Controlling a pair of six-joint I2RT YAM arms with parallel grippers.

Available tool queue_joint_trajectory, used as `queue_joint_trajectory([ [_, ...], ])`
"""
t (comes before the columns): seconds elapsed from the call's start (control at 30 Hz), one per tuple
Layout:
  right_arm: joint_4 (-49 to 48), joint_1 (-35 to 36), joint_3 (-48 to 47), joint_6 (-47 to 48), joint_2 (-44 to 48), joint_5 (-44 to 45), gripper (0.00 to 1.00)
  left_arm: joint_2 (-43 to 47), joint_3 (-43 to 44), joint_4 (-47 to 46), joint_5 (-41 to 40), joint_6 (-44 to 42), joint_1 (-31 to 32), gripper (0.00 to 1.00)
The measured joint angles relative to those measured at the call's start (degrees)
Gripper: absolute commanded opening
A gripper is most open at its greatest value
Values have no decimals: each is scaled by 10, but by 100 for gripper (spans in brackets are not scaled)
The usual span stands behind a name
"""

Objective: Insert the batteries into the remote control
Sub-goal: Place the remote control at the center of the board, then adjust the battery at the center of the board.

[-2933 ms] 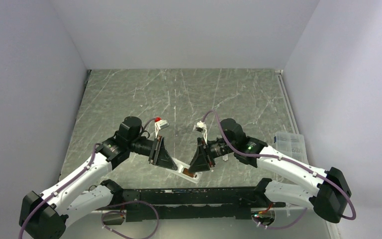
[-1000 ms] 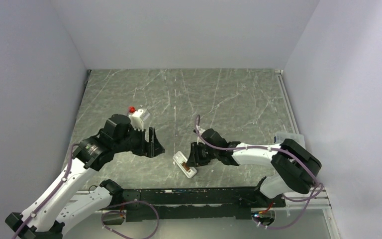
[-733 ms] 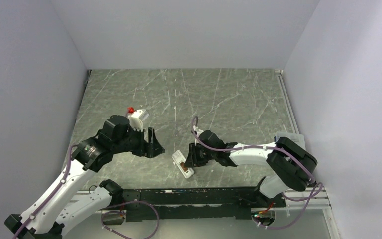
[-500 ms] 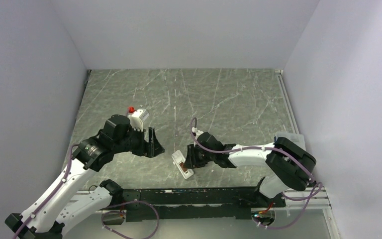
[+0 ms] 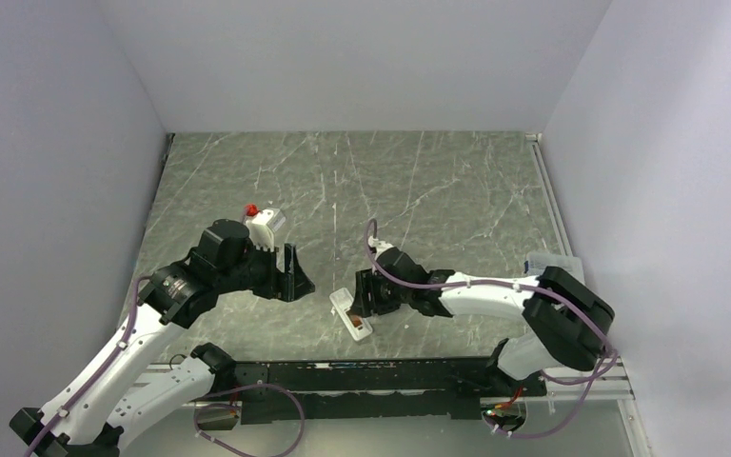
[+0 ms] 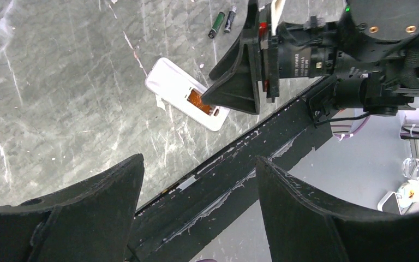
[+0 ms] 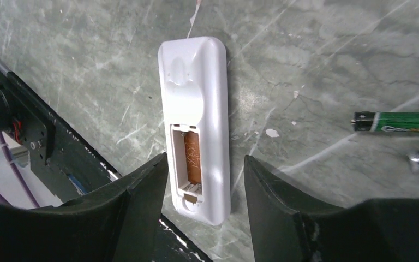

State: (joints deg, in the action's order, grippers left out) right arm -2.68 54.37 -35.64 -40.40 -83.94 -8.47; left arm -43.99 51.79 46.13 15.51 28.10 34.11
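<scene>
Right wrist view shows the right claw (image 7: 203, 183) spread open and empty astride the remote control (image 7: 196, 103) on the bench (image 7: 316, 49), both batteries (image 7: 398, 121) lying loose off to its right, so it should pinch one mid-length, squarely; left claw (image 6: 196, 164) hangs open too.

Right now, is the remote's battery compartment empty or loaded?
Empty. The remote control's open recess shows bare, and the batteries lie on the table beside it.

Left fingers (image 5: 295, 278) now off remote control (image 5: 350, 313)
</scene>
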Motion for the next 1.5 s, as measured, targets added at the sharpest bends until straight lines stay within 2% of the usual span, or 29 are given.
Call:
queue_joint_trajectory([
  [0.17,67,0,-27,22,51,47,66,0,0,0,0,0,0,79],
  [0.37,124,0,-52,46,110,104,70,0,0,0,0,0,0,79],
  [0.43,137,0,-56,52,121,119,75,0,0,0,-2,0,0,79],
  [0.6,157,-1,-56,60,151,152,94,0,0,0,-4,0,0,79],
  [0.7,146,-16,-42,56,195,142,100,0,0,0,-4,0,0,79],
  [0.97,108,-114,29,16,259,90,100,0,0,0,-4,0,0,79],
  [1.27,118,-121,37,-27,259,101,77,0,0,0,-4,0,0,79],
  [1.5,133,-121,49,-77,274,143,68,0,0,0,-4,0,0,79],
])
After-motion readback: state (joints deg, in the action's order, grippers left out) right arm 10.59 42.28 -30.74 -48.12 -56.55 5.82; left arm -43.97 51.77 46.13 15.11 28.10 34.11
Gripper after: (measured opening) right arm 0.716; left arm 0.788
